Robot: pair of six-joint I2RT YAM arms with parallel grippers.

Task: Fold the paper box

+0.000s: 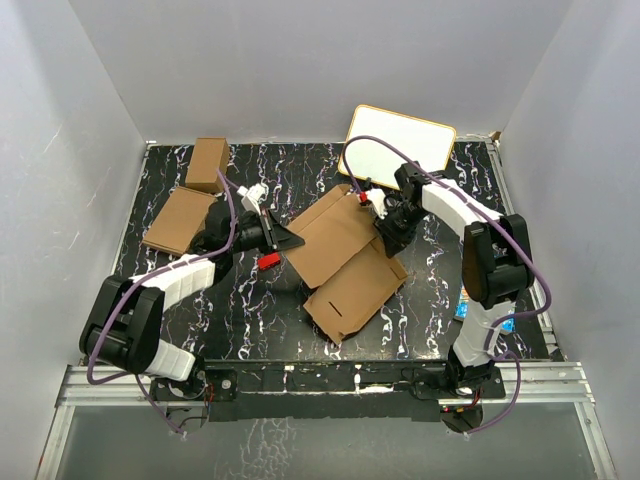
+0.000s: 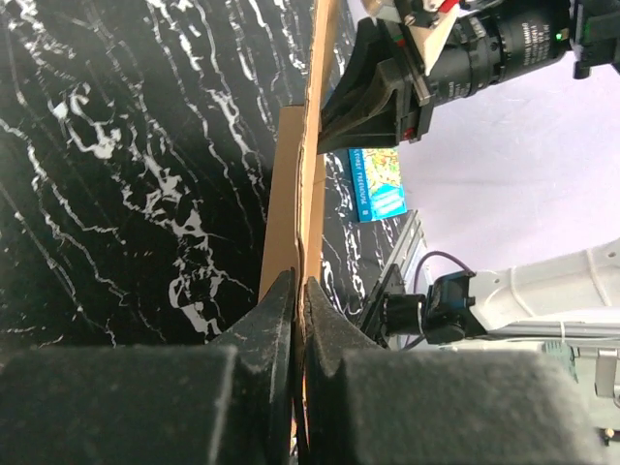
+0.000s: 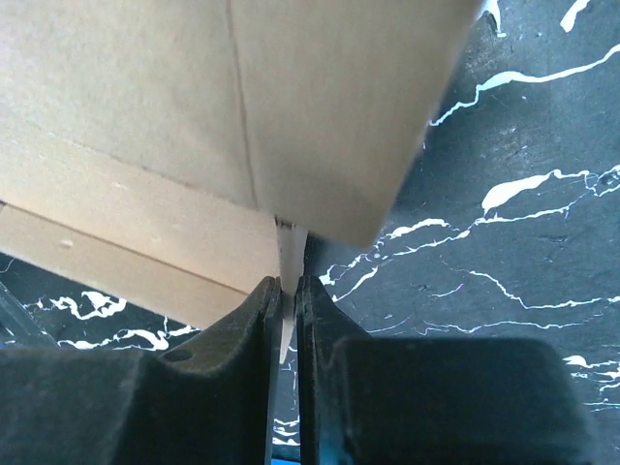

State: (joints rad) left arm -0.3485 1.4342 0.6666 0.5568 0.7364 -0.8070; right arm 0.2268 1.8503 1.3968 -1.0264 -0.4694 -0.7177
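The paper box (image 1: 345, 258) is a partly folded brown die-cut sheet with flaps and a slit, one panel held up over the middle of the black marbled table. My left gripper (image 1: 290, 240) is shut on its left edge; in the left wrist view the cardboard (image 2: 300, 184) runs edge-on between the shut fingers (image 2: 276, 320). My right gripper (image 1: 383, 228) is shut on a flap at the sheet's far right side; in the right wrist view a thin cardboard edge (image 3: 289, 254) sits between the closed fingers (image 3: 320, 320), with the brown panel (image 3: 223, 107) above.
A smaller squarish brown carton (image 1: 208, 164) and a flat brown piece (image 1: 180, 220) lie at the far left. A white board with a tan rim (image 1: 400, 140) leans at the back. A blue card (image 1: 470, 312) lies by the right arm's base. White walls enclose the table.
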